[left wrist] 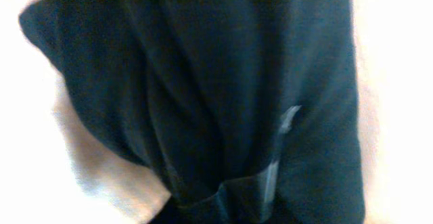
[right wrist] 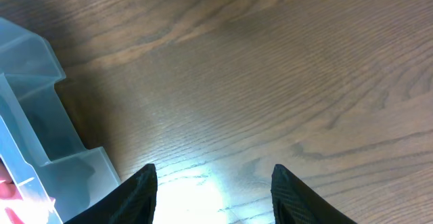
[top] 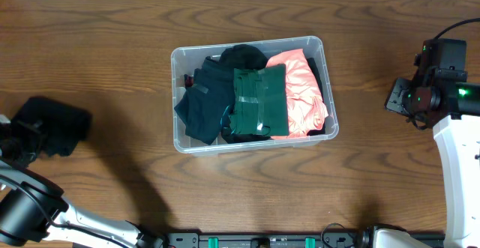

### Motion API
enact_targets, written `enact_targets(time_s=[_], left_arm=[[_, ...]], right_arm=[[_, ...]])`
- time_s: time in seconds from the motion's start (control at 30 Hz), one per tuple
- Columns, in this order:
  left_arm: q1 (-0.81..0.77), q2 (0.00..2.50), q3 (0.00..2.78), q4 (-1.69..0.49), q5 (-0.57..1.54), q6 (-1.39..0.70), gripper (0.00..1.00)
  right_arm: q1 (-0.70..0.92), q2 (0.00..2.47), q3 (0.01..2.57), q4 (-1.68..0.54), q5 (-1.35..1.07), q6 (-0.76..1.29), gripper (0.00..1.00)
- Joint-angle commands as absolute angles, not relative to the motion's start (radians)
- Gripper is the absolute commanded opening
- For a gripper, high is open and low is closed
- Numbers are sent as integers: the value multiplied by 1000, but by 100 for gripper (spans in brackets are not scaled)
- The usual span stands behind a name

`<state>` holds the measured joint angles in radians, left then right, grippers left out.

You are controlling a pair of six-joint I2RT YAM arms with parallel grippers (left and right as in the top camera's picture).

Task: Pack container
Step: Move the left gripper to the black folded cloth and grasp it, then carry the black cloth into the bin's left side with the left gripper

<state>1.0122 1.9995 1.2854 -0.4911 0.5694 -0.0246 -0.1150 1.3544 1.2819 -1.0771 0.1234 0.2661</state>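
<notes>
1. Left tool (top: pixel 31 134): positioned at the near left of the table (top: pixel 112 23), clenched on a black cloth (top: pixel 54 122). In the left wrist view the cloth fills the middle of the frame and its folds gather to a pinch at the lower centre. The fingers themselves are hidden.
2. Right tool (right wrist: pixel 216 204): released, fingers spread, nothing between them. It hovers over bare table at the right side.
3. Container (top: pixel 255 144): stands at the centre of the table, well apart from the left tool and to its right. It is closer to the right tool. Its rounded corner (right wrist: pixel 40 116) appears at the left edge of the right wrist view.
4. Container appearance: clear plastic, rectangular, rounded corners, thick rim. Contents:
   - a dark blue-black cloth (top: pixel 201 107) at the left end
   - a folded dark green cloth (top: pixel 259 102) in the middle, on top
   - an orange-pink cloth (top: pixel 304 91) at the right end
   - a black item (top: pixel 241 55) against the far wall
5. Table: brown wood with strong grain. A black rail (top: pixel 262 240) runs along the near edge.
</notes>
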Motion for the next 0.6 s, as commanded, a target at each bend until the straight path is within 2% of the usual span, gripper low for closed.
enact_targets(time_s=[0.0,0.13,0.27,0.57], left_arm=[[995,2014,1293,-503,716,4,6],[972,2003,1293,-502,868,4,6],[902,1946,1293,-500,887,4,6],[575,1708,1294,-488,894,4,6]], right_arm=[[-120,1354,1292,-1078,123,253,52],[-120,1354,1292,-1081,123,253,52],[-120,1354,1292,-1081,123,253,52],[-120,1354,1292,-1082,123,253,52]])
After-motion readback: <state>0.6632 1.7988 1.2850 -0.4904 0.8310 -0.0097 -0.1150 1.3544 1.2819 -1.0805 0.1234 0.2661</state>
